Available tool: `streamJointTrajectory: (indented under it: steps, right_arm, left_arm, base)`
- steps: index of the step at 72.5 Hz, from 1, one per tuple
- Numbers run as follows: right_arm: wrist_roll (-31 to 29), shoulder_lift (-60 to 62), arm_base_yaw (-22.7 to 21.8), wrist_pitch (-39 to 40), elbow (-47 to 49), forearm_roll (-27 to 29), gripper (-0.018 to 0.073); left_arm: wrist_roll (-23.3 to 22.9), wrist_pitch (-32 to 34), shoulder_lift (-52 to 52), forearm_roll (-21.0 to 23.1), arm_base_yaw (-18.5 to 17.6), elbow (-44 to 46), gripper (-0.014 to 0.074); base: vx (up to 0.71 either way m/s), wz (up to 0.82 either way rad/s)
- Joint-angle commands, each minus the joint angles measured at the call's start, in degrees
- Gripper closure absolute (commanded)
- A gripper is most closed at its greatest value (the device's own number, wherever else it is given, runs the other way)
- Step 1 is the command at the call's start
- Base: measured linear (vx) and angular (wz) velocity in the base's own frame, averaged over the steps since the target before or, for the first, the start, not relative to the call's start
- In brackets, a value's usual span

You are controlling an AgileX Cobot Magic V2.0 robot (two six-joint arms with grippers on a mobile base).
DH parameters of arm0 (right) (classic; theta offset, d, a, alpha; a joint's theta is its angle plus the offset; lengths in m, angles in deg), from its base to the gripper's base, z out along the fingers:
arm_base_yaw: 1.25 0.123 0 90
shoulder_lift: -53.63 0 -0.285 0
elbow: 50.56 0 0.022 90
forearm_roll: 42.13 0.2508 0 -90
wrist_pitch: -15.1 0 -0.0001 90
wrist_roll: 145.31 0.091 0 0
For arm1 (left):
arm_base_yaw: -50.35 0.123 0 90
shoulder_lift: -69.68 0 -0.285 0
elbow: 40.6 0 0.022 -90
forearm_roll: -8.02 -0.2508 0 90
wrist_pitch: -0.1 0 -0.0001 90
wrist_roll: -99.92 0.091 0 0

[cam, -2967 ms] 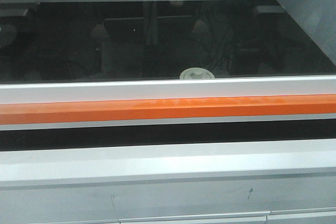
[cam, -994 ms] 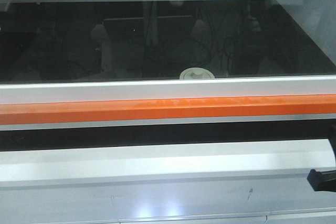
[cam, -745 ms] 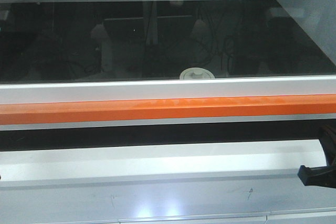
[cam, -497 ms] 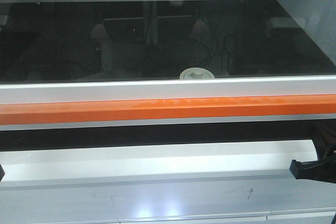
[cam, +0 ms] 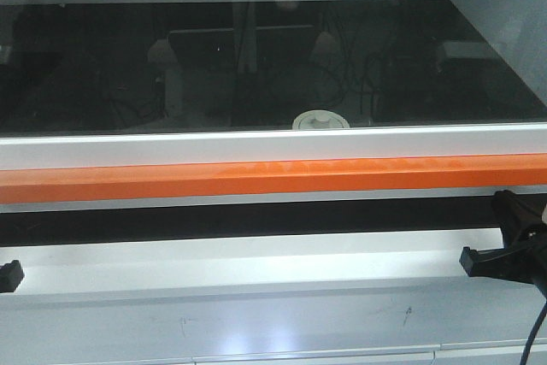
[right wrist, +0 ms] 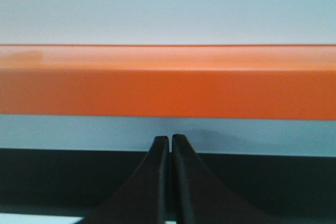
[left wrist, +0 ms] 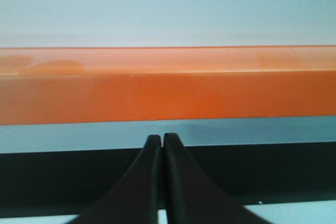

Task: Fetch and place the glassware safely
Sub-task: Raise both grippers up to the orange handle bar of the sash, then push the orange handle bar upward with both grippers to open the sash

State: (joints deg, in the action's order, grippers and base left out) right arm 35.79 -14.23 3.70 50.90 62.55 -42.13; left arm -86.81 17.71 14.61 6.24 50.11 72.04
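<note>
Cream-lidded jar: stood on black tabletop, centre, just behind white frame; only its lid showed above the frame. Orange bar: ran full width below frame. Left hand: fingers pressed together, holding nothing, facing bar. Right hand: likewise closed, empty; both hands low at opposite edges, well apart from jar.
</note>
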Motion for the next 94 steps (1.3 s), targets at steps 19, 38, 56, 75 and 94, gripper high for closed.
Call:
streamJointTrajectory:
  steps: [19, 38, 56, 75, 94]
  right_arm:
    - [-0.11, -2.49, 0.04, 10.67, 1.60, -0.45, 0.0560]
    - [-0.11, -4.40, 0.04, 14.47, 1.60, -0.40, 0.0560]
    - [-0.11, -5.22, 0.04, 15.64, 1.60, -0.40, 0.0560]
    - [-0.16, -5.22, 0.04, 16.31, 1.60, -0.51, 0.0560]
    - [-0.16, -5.03, 0.04, 18.19, 1.60, -0.51, 0.0560]
  left_arm:
    - [-0.41, 11.65, -6.88, -0.23, -0.03, 1.55, 0.0603]
    - [-0.39, 20.63, -11.95, -1.64, -0.03, 1.55, 0.0603]
    - [-0.39, 28.81, -14.72, -1.69, -0.03, 1.55, 0.0603]
    - [-0.53, 35.28, -14.66, -4.76, -0.03, 1.55, 0.0603]
    - [-1.93, 35.50, -12.70, -5.47, -0.03, 1.55, 0.0603]
  base:
    - [0.00, 0.00]
    - [0.00, 0.00]
    - [0.00, 0.01]
    - [0.00, 0.02]
    - [0.00, 0.01]
